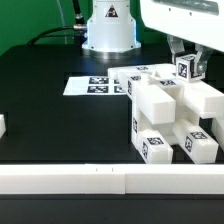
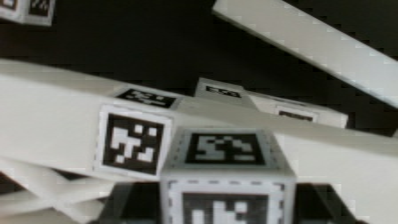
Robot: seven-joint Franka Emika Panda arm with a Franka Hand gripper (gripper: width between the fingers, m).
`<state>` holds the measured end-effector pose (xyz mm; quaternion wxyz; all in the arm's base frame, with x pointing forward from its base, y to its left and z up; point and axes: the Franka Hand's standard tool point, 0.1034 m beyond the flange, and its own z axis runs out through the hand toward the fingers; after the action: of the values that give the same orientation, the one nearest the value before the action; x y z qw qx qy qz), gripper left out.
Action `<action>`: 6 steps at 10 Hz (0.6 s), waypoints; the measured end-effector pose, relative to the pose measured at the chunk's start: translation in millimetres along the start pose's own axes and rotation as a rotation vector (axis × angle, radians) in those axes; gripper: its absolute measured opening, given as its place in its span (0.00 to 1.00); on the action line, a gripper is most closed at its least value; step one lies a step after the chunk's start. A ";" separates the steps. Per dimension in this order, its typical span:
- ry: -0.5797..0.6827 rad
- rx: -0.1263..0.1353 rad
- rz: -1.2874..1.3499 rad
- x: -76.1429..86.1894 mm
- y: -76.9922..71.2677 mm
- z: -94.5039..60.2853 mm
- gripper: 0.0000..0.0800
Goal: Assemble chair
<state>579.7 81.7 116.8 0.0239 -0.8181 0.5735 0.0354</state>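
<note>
The partly built chair (image 1: pixel 165 108) is a cluster of chunky white blocks with black-and-white tags, right of centre on the black table. My gripper (image 1: pixel 187 62) hangs over its far right corner. It is shut on a small white tagged part (image 1: pixel 188 69) and holds it on top of the blocks. In the wrist view my gripper (image 2: pixel 222 205) has a dark finger (image 2: pixel 128 200) on each side of the held part (image 2: pixel 222 195), whose tag faces the camera. Below it lie tagged faces of the chair (image 2: pixel 134 140).
The marker board (image 1: pixel 95 85) lies flat behind the chair, before the robot base (image 1: pixel 108 30). A white rail (image 1: pixel 100 180) runs along the table's front edge. A small white piece (image 1: pixel 2 125) sits at the exterior view's left edge. A long white bar (image 2: pixel 302 40) crosses the wrist view.
</note>
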 end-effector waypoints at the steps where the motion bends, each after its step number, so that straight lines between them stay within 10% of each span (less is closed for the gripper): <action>1: 0.000 0.000 -0.016 0.0 0.0 0.1 0.36; 6: 0.001 -0.004 -0.263 -1.2 -0.1 0.5 0.80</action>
<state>579.4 82.9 116.4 0.0265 -0.8862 0.4614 0.0329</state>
